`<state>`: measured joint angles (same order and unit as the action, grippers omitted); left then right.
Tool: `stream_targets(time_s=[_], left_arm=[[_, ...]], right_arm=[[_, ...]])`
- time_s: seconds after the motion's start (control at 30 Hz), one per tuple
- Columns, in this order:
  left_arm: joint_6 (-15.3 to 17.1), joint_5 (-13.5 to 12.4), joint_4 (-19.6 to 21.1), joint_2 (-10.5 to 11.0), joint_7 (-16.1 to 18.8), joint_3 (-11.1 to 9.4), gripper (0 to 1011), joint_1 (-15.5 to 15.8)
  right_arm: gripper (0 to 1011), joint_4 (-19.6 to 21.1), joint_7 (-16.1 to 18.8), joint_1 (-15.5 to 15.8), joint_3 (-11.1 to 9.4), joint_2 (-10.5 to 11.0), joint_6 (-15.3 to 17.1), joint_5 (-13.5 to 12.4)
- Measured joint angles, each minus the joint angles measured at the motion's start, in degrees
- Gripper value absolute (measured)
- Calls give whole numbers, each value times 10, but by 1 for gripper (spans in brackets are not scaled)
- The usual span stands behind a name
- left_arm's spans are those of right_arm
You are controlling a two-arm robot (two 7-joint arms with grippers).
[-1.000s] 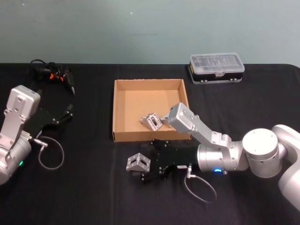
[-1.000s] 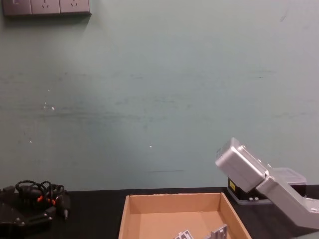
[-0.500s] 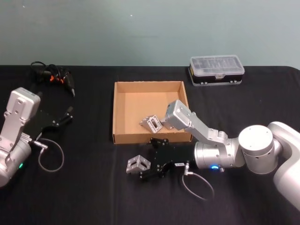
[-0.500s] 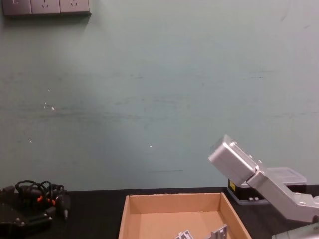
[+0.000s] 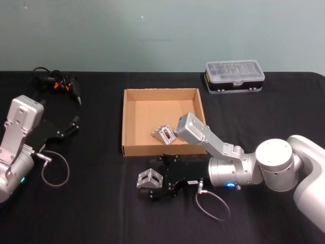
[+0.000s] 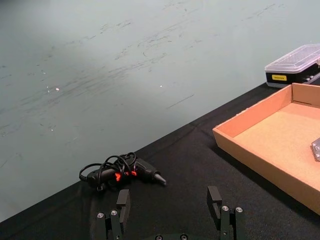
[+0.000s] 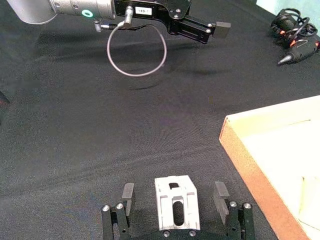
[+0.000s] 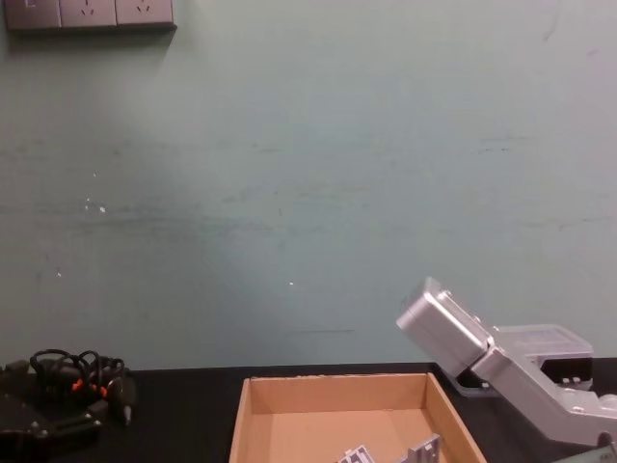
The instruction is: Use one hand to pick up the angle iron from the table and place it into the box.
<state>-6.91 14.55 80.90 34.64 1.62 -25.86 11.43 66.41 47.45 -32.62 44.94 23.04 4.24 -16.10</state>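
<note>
Angle iron (image 5: 149, 178) on the tabletop (image 5: 91, 203), just in front of the box (image 5: 123, 122), now bracketed by the right tool (image 5: 152, 179). Over the last second, slid in toward the iron from the right and dropped lower, arm leaning further over the box's front right corner. In the right wrist view, iron (image 7: 175, 202) centred between spread fingers (image 7: 127, 192), neither pad touching yet. Probably reach finished, closing on the iron next, then lift and carry over the near wall.

Box holding one angle iron (image 5: 163, 133) already, near its front wall; rest of floor bare. Case (image 5: 234, 74) behind, lid shut, contents unclear.

Left tool (image 5: 71, 124) parked at far left over the tabletop, fingers (image 6: 123, 202) apart, nothing held.
</note>
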Motion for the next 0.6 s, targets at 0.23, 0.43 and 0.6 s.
stream_targets(time_s=[0.23, 0.43, 0.6], left_arm=[[0, 0, 0, 0, 0, 0, 1011, 0], [0, 0, 0, 0, 0, 0, 1011, 0], [0, 0, 0, 0, 0, 0, 1011, 0]], right_arm=[[997, -1, -1, 0, 2, 0, 1, -1], [863, -2, -1, 0, 3, 0, 2, -1], [749, -3, 0, 0, 4, -1, 1, -2]])
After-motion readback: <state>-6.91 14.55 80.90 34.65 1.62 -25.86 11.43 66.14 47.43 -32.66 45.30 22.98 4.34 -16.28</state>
